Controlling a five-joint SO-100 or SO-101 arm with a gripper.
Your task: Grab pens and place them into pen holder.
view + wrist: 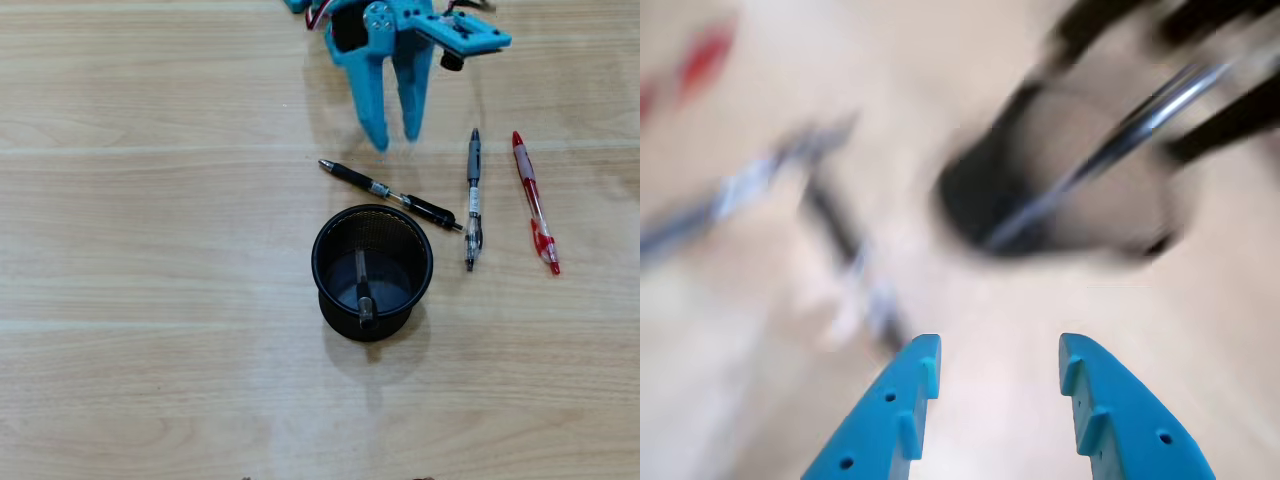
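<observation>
The desk [150,380] is pale wood. The holder [372,272], a round black mesh cup, stands mid-desk with one pen [364,295] already leaning inside. The blue claw [396,138] hangs empty, prongs apart, just above the black pen [390,194], likely lining up on it. Grey pen [472,200] and red pen [535,203] lie alongside, right in the overhead view.

a light wooden table [150,250] with pale grain and faint plank seams fills the overhead view.
</observation>
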